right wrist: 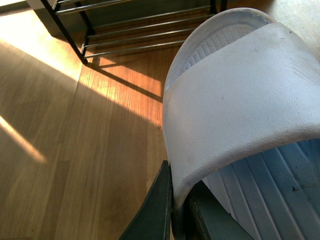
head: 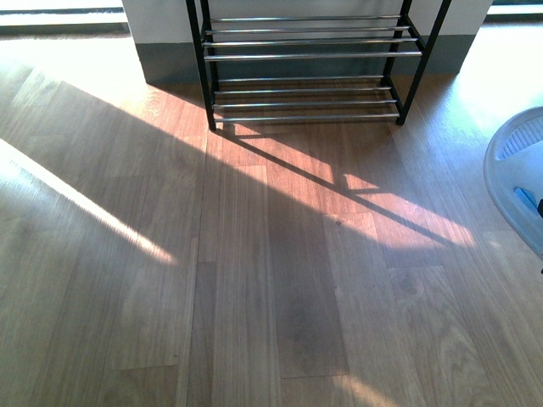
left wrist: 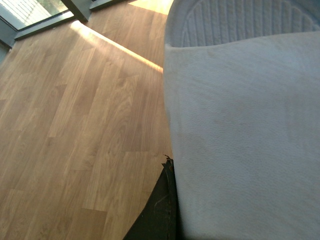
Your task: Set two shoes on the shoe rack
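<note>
At the right tool (right wrist: pixel 176 210), jaws are pinched on the strap edge of the right slide (right wrist: pixel 240 100), one finger under the strap, so it hangs clear of the floor (head: pixel 254 297) for carrying. Left tool (left wrist: pixel 164 212) looks likewise clamped on the left slide (left wrist: pixel 240 140), though only one finger shows. Shoe rack (head: pixel 310 55) stands ahead, no shoe on it, well apart from both slides.

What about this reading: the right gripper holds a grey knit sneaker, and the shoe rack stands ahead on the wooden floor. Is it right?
Not quite. The right gripper holds a pale one-strap slide, not a grey knit sneaker; the right wrist view shows it. The shoe rack does stand ahead on the wooden floor.
</note>
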`<state>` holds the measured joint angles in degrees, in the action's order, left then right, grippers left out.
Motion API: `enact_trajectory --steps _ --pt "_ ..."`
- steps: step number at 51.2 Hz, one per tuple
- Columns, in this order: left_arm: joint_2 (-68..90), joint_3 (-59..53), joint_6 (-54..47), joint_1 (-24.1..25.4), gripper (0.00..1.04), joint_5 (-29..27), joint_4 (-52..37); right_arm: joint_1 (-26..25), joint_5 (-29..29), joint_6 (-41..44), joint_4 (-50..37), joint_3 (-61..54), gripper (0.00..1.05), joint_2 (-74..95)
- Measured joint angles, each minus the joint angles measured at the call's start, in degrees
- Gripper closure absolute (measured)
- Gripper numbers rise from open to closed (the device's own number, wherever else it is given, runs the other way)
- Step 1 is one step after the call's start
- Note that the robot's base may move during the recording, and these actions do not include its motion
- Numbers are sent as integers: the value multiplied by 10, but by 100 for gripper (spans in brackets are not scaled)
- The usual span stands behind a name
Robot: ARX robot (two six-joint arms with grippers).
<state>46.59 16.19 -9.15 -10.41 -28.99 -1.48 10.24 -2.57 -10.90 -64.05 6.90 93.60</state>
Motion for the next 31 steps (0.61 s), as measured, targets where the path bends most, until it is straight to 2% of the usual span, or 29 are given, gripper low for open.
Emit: enact_trajectory --steps 31 --pt "1 -3 0 -1 103 2 1 0 0 0 0 0 103 0"
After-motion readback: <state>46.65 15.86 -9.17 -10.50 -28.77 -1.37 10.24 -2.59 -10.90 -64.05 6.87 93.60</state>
